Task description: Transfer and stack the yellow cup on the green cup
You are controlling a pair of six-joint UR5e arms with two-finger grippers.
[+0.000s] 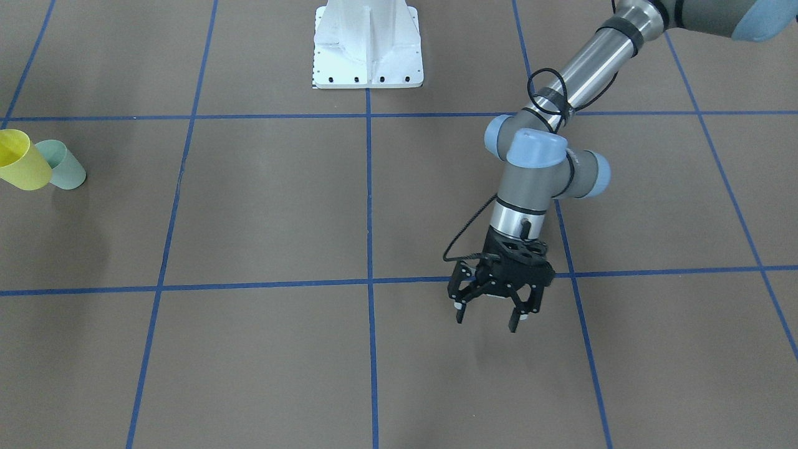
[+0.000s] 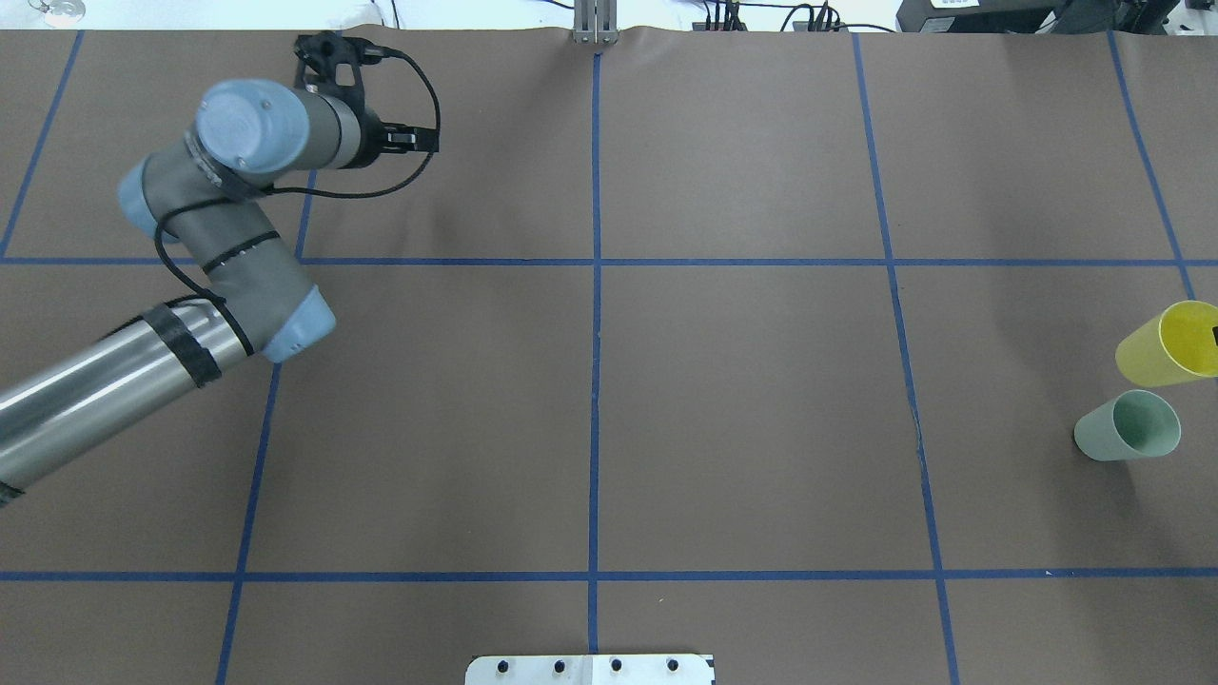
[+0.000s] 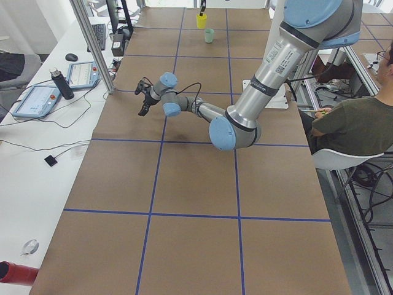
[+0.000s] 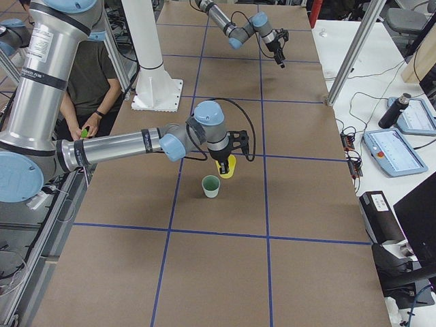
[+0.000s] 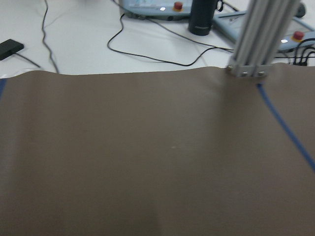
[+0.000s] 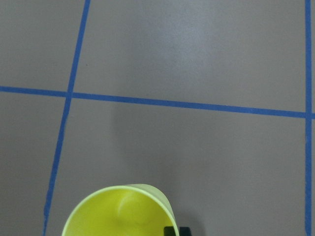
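Toward the table's end on the robot's right, a small bright yellow cup (image 2: 1159, 348) of plain tapered plastic hangs tilted, its mouth turned up toward the overhead camera. The black two-finger right gripper (image 4: 223, 166) pinches it at the rim, and one dark fingertip (image 6: 171, 230) shows against the cup's edge in the right wrist view. Just beside the yellow cup, with a gap between them, a pale sage green cup (image 2: 1129, 428) of the same matte plastic stands upright on the brown paper-covered table (image 1: 268, 206), which is marked into squares by blue tape lines (image 1: 369, 187). Well apart from both cups, over the other half of the table, the left gripper (image 1: 486, 324) hangs above the paper with its fingers spread and nothing between them. A white metal base plate (image 1: 368, 47) sits at the robot's foot. Printed lettering runs along the right arm's silver tube (image 4: 42, 51), but it is too small to read. Past the paper's edge a black bottle (image 5: 204, 17) stands beside a pendant with a red button (image 5: 178, 6), and an aluminium post (image 5: 258, 37) rises there. A seated person (image 3: 350, 123) is near the robot's side.
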